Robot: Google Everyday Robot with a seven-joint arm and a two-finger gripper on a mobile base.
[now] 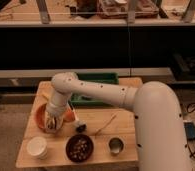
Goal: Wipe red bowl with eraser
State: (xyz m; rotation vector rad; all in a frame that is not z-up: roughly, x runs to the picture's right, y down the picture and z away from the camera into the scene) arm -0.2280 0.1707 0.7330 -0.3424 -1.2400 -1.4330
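Observation:
The red bowl [41, 116] is wide, shallow and orange-red, and sits at the left of the wooden table [98, 132]. My gripper [52, 123] points down into the bowl, over its front right part, and covers much of the inside. The white arm reaches it from the right, bending over the table's back. An eraser cannot be made out at the gripper.
A white cup [37, 147] stands at the front left. A dark bowl of nuts [79, 148] and a metal cup [115, 145] stand along the front. A small orange round thing [71, 116] and a black object [81, 128] lie right of the bowl. A green tray [97, 86] is behind.

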